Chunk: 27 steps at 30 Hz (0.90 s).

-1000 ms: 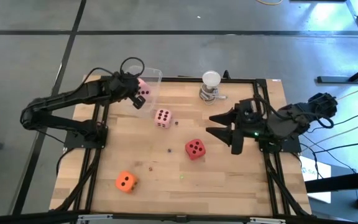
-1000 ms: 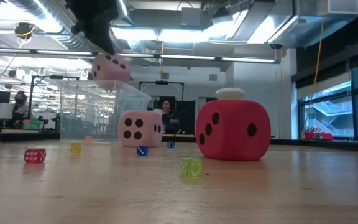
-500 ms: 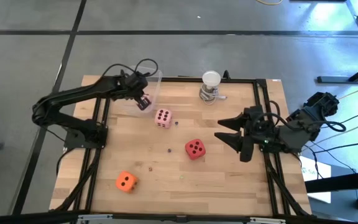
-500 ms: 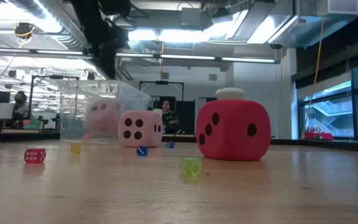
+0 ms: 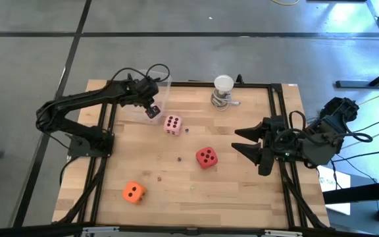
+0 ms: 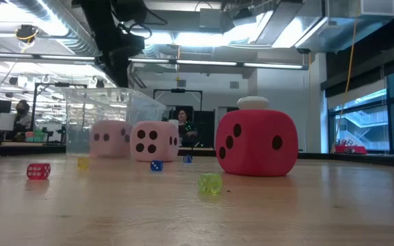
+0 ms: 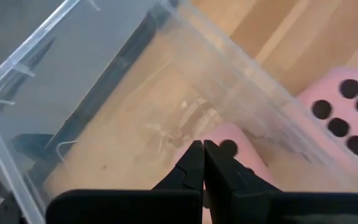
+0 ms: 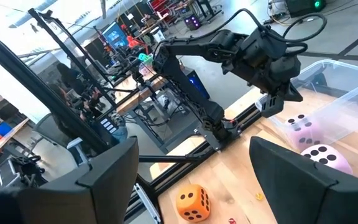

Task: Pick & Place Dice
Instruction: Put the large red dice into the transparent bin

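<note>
**A:** Your left tool (image 5: 151,110) is hanging over the clear plastic bin (image 5: 158,99) at the far left of the surface (image 5: 242,191), and its fingers (image 7: 194,167) are pressed together with nothing between them. One pale pink die (image 6: 111,139) is lying inside that bin, directly under the fingertips in the left wrist view.

**B:** And where are you seeing the other dice?

**A:** The second pale pink die (image 5: 172,124) is sitting on the wood just beside the bin, outside it. The red die (image 5: 206,157) is resting near the middle of the surface, and the orange die (image 5: 133,192) is sitting well apart from the rest, toward the near left corner. None of them is touching another.

**B:** What is your right arm doing?

**A:** Your right tool (image 5: 254,143) is hovering at the right side of the surface, pointing toward the red die but staying clear of it. Its fingers (image 8: 294,180) are spread wide and are holding nothing.

**B:** Anything else lying there?

**A:** A white round-topped object on a metal base (image 5: 223,91) is standing at the far edge. In the low view you are also getting several tiny dice scattered on the wood: a small red one (image 6: 38,170), a yellow one (image 6: 83,162), a green one (image 6: 210,182) and a blue one (image 6: 156,165).
</note>
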Available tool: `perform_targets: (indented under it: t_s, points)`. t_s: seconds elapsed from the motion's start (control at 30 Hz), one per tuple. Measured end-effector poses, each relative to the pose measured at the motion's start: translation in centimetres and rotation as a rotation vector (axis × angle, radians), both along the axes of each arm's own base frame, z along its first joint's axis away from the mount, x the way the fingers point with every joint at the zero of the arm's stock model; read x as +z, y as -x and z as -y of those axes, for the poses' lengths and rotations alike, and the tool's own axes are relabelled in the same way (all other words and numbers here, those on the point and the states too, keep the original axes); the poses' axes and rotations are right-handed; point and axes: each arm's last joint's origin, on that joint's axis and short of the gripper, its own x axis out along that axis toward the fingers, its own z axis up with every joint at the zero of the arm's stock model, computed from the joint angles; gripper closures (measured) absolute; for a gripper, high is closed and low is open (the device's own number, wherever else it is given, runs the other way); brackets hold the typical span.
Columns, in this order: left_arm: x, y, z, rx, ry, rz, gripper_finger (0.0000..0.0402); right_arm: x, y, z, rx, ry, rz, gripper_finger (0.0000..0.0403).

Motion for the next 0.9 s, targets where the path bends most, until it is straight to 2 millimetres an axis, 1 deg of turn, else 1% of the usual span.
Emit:
perform_targets:
  t_s: [0.2,0.27,0.33,0.4,0.47,0.73,0.87,0.9]
  points:
    - [1.0,0.7,0.8,-0.119,0.042,0.069,0.0401,-0.2,0.1,-0.1,0.005,0.013,-0.014,0.0102]
    - [1.6,1.0,1.4,-0.216,0.088,0.127,0.04,-0.2,0.1,-0.1,0.005,0.019,-0.021,0.0102]
    - [2.3,1.4,2.2,-0.369,0.163,0.21,0.0401,-0.3,0.1,0.0,0.005,0.025,-0.026,0.0102]
    - [2.9,1.8,2.9,-0.503,0.199,0.276,0.0401,-0.3,0.1,0.0,0.006,0.033,-0.031,0.0102]
    - [3.4,2.3,3.3,-0.553,0.188,0.305,0.04,-0.3,0.1,0.0,0.009,0.05,-0.034,0.0104]
    - [4.4,3.6,3.4,-0.451,0.087,0.296,0.04,-0.3,0.1,-0.1,0.023,0.076,-0.041,0.0118]
    - [4.4,3.9,3.0,-0.232,0.06,0.29,0.0399,-0.3,0.1,-0.1,0.039,0.072,-0.044,0.0123]
    - [4.4,3.9,2.9,-0.208,0.065,0.295,0.0396,-0.3,0.1,-0.1,0.041,0.072,-0.044,0.0123]
